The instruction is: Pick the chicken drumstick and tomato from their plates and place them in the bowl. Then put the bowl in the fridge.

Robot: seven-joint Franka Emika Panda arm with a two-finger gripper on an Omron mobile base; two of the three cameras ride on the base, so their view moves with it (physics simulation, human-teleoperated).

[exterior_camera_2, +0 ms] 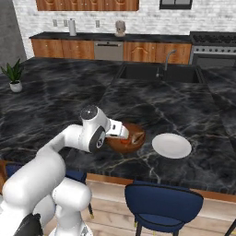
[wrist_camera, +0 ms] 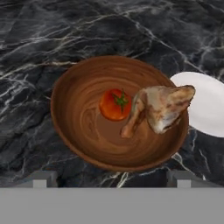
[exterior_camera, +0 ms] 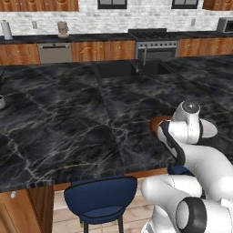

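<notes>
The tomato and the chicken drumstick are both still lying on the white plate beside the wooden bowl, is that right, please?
Not quite: the hand view shows the tomato and the chicken drumstick lying inside the wooden bowl; the white plate beside it is bare.

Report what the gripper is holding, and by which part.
Nothing. The gripper is open above the bowl; the tomato and chicken drumstick lie loose inside it.

tomato (wrist_camera: 115, 104) and drumstick (wrist_camera: 159, 107) in bowl (wrist_camera: 78, 131), plate (wrist_camera: 209, 105) beside
</notes>
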